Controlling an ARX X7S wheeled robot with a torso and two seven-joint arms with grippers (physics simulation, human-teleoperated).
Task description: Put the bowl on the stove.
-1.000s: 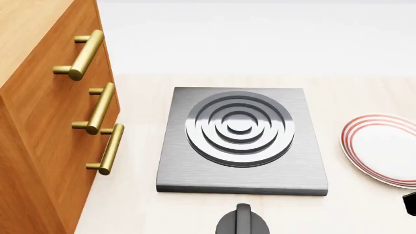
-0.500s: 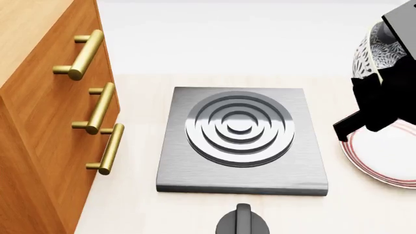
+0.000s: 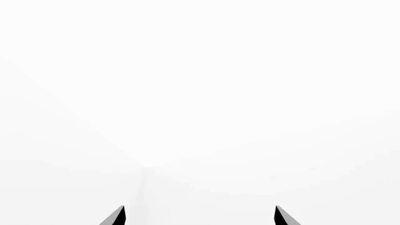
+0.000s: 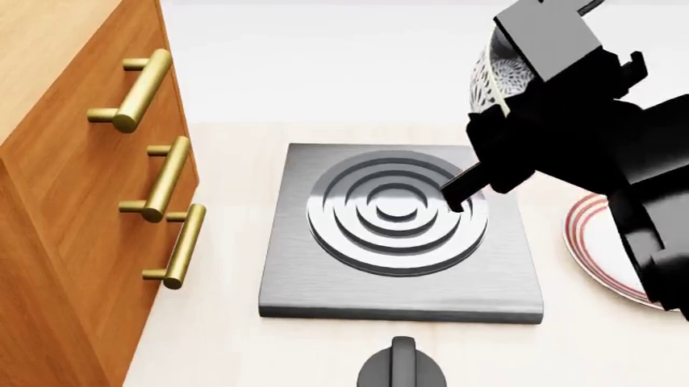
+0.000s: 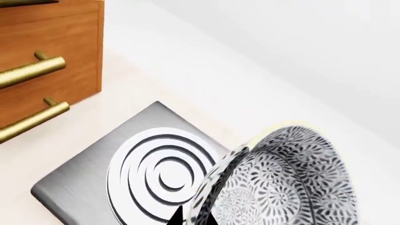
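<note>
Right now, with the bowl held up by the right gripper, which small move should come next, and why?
Probably carry the bowl a little further left over the stove's burner rings before lowering; the right gripper holds it aloft near the stove's right edge.

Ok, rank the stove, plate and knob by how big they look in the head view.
1. Stove, clearly largest.
2. Plate, partly hidden by the right arm and cut off at the edge.
3. Knob, smallest, though also cut off.
</note>
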